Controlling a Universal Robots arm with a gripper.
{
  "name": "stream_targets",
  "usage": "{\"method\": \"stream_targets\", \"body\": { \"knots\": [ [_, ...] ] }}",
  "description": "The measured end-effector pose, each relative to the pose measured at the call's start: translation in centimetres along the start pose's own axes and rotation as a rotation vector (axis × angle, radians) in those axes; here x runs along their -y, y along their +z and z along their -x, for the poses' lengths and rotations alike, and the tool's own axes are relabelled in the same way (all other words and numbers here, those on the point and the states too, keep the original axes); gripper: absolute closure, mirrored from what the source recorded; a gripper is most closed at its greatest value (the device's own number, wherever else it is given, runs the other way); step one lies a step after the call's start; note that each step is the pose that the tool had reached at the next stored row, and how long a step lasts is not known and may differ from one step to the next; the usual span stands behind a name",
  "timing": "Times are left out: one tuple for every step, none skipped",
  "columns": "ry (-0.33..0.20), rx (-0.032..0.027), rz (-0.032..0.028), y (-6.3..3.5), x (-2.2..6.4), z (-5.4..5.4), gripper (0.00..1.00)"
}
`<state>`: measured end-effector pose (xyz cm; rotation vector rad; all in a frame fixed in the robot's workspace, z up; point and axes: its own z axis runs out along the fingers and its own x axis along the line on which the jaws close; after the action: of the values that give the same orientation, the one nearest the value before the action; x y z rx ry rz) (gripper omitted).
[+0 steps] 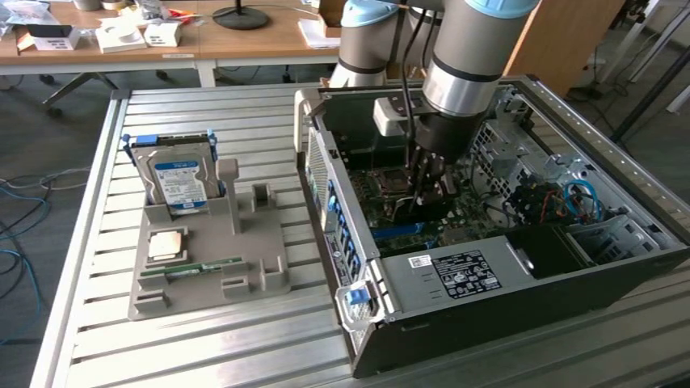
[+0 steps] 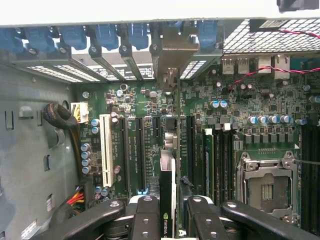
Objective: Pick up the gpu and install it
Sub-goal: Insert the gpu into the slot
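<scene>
My gripper point(image 1: 422, 200) reaches down into the open computer case point(image 1: 336, 212), over the green motherboard point(image 2: 250, 100). It is shut on the gpu point(image 2: 166, 192), a thin dark card seen edge-on between the two black fingers point(image 2: 146, 212) in the wrist view. The card stands upright over the board among the black expansion slots point(image 2: 140, 150). Its pale metal bracket point(image 2: 171, 52) points toward the case's rear slot openings with their blue latches point(image 2: 107, 35). In the exterior view the gpu point(image 1: 410, 215) is a dark shape under the fingers, just above the board.
A grey parts holder point(image 1: 250, 267) lies on the slatted table at the exterior view's left, carrying a silver hard drive point(image 1: 178, 182), a processor chip point(image 1: 167, 242) and a green memory stick point(image 1: 205, 267). Inside the case sit the CPU socket point(image 2: 265, 190), a white slot point(image 2: 106, 150) and the labelled power supply point(image 1: 458, 275).
</scene>
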<state>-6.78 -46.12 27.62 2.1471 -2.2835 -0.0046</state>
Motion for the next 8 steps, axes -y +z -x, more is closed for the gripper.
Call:
{"method": "stream_targets", "body": {
  "knots": [
    [0.0, 0.0, 0.0, 0.0, -0.05, 0.0, 0.74],
    [0.0, 0.0001, 0.0, 0.0, -0.1, -0.01, 0.74],
    [0.0, 0.0001, 0.0, 0.0, -0.12, -0.01, 0.74],
    [0.0, 0.0, 0.0, 0.0, -0.13, -0.01, 0.74],
    [0.0, 0.0, 0.0, 0.0, -0.13, -0.01, 0.74],
    [0.0, 0.0, 0.0, 0.0, -0.13, -0.01, 0.74],
    [0.0, 0.0, 0.0, 0.0, -0.14, -0.01, 0.74],
    [0.0, 0.0, 0.0, 0.0, -0.15, -0.01, 0.74]
  ]
}}
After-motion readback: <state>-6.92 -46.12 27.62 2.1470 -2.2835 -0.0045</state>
